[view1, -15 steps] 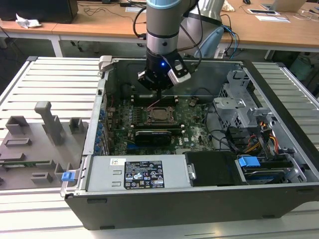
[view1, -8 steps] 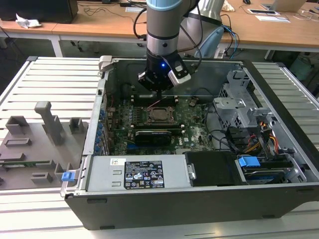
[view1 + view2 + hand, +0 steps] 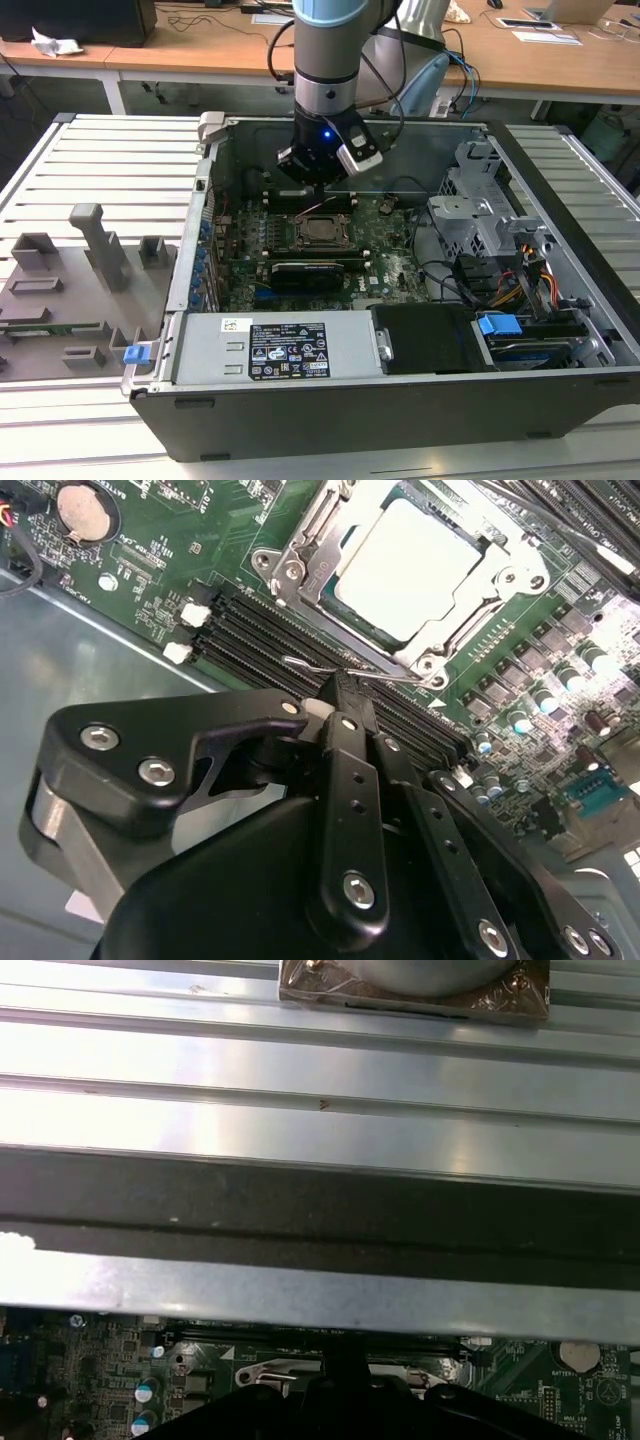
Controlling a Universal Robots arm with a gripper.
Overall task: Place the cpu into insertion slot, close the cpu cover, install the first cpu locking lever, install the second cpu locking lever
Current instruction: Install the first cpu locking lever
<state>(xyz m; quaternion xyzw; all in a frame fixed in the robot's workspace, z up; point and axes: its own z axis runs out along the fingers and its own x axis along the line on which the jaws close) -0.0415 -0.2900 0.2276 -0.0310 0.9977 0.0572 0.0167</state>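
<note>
I see the black hand (image 3: 338, 695) low inside the open grey computer case (image 3: 420, 400), just beside the square black-framed insertion slot (image 3: 400, 575) on the green motherboard (image 3: 160, 570). Its fingers (image 3: 345, 770) are drawn together into one narrow stack — tips right at a thin silvery wire locking lever (image 3: 320, 665) that runs along the socket edge, over the long black memory slots (image 3: 260, 630). I cannot tell if the tips pinch the wire or only press on it.

The small square cpu with the dull silvery-grey top (image 3: 405, 565) sits seated in the slot. The thin silvery metal cpu cover with the square window (image 3: 300, 565) lies flat around it, closed.

In the exterior view the arm's hand (image 3: 318, 180) hangs just above the socket (image 3: 322, 230) — mid-board. The case lies on a slatted metal table (image 3: 90, 160); grey plastic fixtures (image 3: 90, 250) stand at the exterior view's left.
</note>
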